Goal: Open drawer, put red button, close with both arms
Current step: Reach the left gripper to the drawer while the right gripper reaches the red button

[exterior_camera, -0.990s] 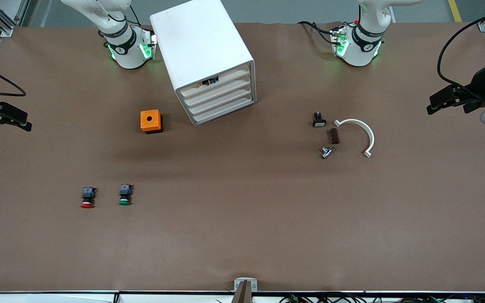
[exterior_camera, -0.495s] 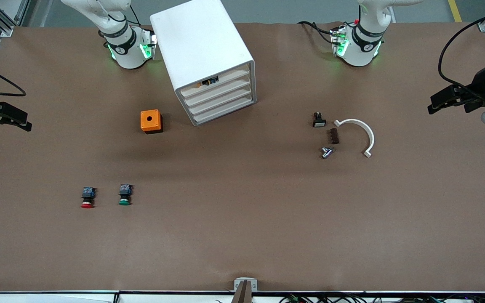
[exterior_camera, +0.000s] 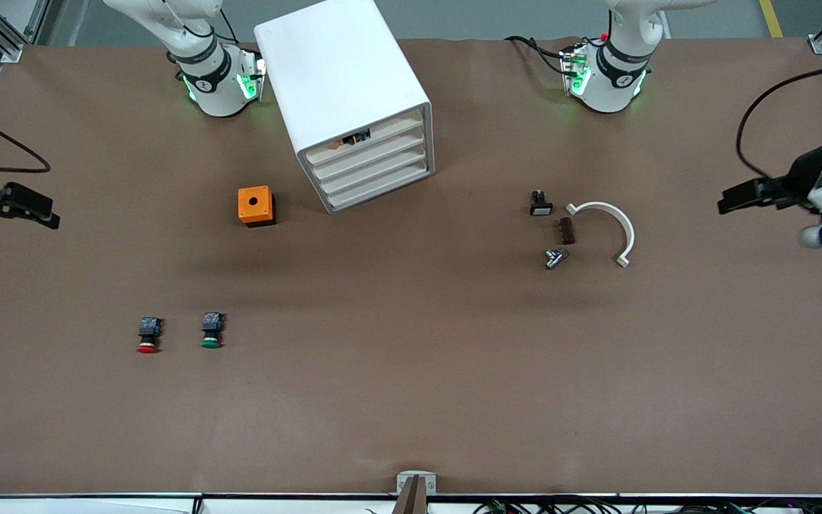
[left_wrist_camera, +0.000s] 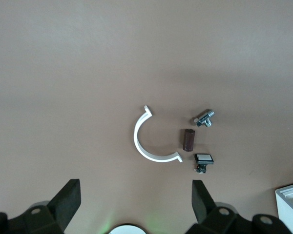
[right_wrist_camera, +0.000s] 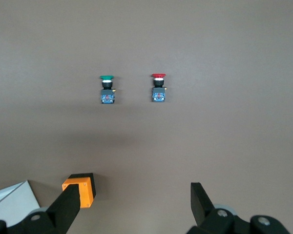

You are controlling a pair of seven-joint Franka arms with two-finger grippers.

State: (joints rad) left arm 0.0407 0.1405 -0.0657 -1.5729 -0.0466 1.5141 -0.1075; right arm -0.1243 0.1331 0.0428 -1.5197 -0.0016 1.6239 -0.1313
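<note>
The white cabinet (exterior_camera: pixel 343 86) stands near the arms' bases, all drawers shut. The drawer (exterior_camera: pixel 375 152) is second from its top. The red button (exterior_camera: pixel 148 335) lies on its side toward the right arm's end of the table, nearer the front camera; it also shows in the right wrist view (right_wrist_camera: pixel 158 88). My right gripper (exterior_camera: pixel 43 210) hangs open and empty in the air at the right arm's end of the table, wide open in its wrist view (right_wrist_camera: pixel 136 202). My left gripper (exterior_camera: pixel 739 196) hangs open and empty at the left arm's end of the table, fingers spread (left_wrist_camera: pixel 135 200).
A green-capped button (exterior_camera: pixel 212 330) lies beside the red one. An orange box with a hole (exterior_camera: pixel 256 205) sits beside the cabinet. Toward the left arm's end lie a white curved clip (exterior_camera: pixel 611 225), a brown piece (exterior_camera: pixel 566 230), a metal part (exterior_camera: pixel 554 258) and a small switch (exterior_camera: pixel 541 204).
My left gripper has moved lower in the front view and a little toward the table's middle. My right gripper has shifted slightly the same way. Nothing on the table moved.
</note>
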